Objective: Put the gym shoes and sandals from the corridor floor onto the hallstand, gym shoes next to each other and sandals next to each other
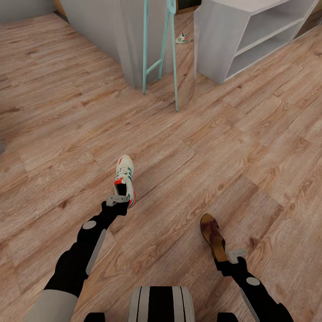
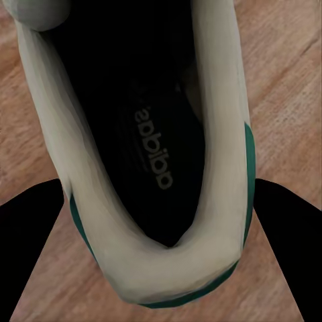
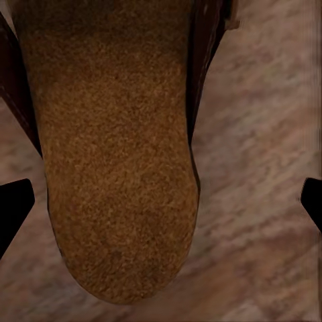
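Gym shoe (image 1: 124, 177) gripped by left tool (image 1: 120, 199), sandal (image 1: 213, 235) between right tool's open jaws. Gripping step. Next: grip sandal, then reach hallstand (image 1: 250, 36), far right.

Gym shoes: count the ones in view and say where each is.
2. One gym shoe is at the left gripper, heel toward it. The other gym shoe lies far off on the floor, beyond the teal stool legs. More may be hidden.

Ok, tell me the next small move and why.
Probably close the right gripper: the left gripper appears to hold a gym shoe by its heel, the right gripper is open around a sandal, and the rack stands far ahead to the right across the corridor floor.
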Controlling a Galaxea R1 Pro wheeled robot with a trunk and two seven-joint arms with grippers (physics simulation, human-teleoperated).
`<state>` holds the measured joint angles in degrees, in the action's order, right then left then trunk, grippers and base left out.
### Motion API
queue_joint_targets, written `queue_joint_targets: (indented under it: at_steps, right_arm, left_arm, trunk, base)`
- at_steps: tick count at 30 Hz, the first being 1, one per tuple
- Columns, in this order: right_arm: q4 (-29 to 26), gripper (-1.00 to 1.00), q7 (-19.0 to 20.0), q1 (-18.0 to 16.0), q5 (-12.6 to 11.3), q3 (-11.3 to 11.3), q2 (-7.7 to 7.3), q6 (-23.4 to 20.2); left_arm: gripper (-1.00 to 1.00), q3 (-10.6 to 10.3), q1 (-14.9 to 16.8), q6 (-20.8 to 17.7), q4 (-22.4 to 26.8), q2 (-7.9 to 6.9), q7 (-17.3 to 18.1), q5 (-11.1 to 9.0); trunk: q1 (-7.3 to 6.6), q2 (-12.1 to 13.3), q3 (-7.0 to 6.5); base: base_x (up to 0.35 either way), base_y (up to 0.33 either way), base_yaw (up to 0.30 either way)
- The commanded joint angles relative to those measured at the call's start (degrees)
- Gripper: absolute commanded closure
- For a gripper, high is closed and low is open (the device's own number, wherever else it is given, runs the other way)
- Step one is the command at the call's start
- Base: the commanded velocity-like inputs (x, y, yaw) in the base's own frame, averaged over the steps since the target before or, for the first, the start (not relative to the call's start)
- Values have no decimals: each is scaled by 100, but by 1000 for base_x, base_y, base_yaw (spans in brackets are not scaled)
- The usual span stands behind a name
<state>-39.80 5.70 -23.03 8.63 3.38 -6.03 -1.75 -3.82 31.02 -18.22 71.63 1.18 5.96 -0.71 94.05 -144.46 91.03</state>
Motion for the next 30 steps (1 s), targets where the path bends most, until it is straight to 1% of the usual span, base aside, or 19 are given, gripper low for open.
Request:
queue_joint_targets:
  at_steps: [1,7,13,24,30]
  right_arm:
    - [-10,-100,44,0,60,37,5,-18]
    - [-10,-100,45,0,60,57,5,-20]
    - [-3,-100,45,0,60,58,5,-19]
    - [-10,-100,45,0,60,58,5,-18]
    - [-10,-100,45,0,60,58,5,-18]
  left_arm:
    - [100,5,1,-35,13,-1,17,-6]
    - [100,9,0,-45,37,-10,24,-8]
    - [100,12,0,-45,43,-19,26,-8]
    - [100,29,0,-42,44,-27,27,-24]
    - [100,30,0,-41,44,-26,17,-31]
  trunk:
    - [-1,-1,3]
    - [-1,-1,3]
    - [15,-9,136]
    - [15,-9,193]
    - [15,-9,199]
  base:
    - [6,0,0]
    - [2,0,0]
    - [0,0,0]
    - [0,0,0]
    - [0,0,0]
